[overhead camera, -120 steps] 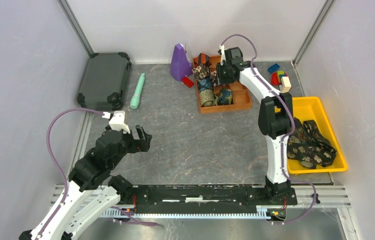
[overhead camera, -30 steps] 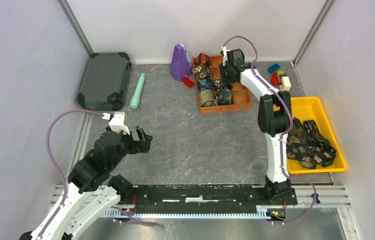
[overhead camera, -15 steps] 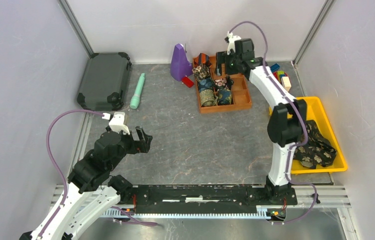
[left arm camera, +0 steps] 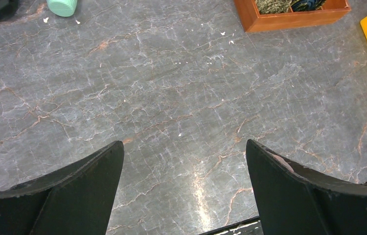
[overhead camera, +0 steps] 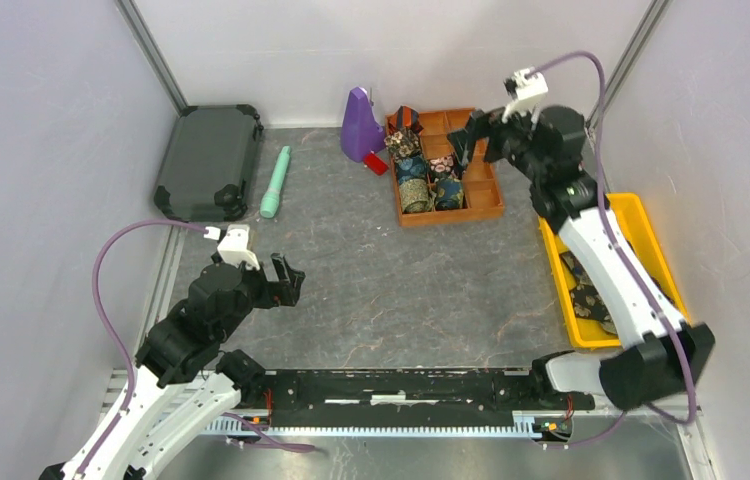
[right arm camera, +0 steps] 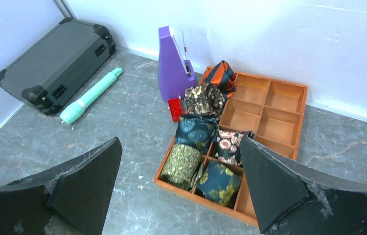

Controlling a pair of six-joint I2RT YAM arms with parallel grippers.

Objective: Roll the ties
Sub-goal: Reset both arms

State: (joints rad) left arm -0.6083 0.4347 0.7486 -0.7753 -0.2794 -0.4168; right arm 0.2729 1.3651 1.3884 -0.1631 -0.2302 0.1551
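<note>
1. The right claw (right arm camera: 179, 141) hangs above the wooden tray (right arm camera: 201, 198) at the back of the worktop (overhead camera: 401, 290), its fingers spread wide and gripping nothing.
2. Six rolled ties (right arm camera: 194, 131) sit in the tray: four in a line down its left column and two in the next column.
3. The olive roll (right arm camera: 180, 165), at the near end, lies on its side with its long axis along that column. The blue-gold roll (right arm camera: 219, 180) sits just beside it.
4. The unrolled ties (overhead camera: 586, 295) lie crumpled in the yellow bin (overhead camera: 641, 200) on the right. Which way they point cannot be told.
5. The left claw (left arm camera: 184, 143) hovers open over the worktop, well apart from the tray.
</note>
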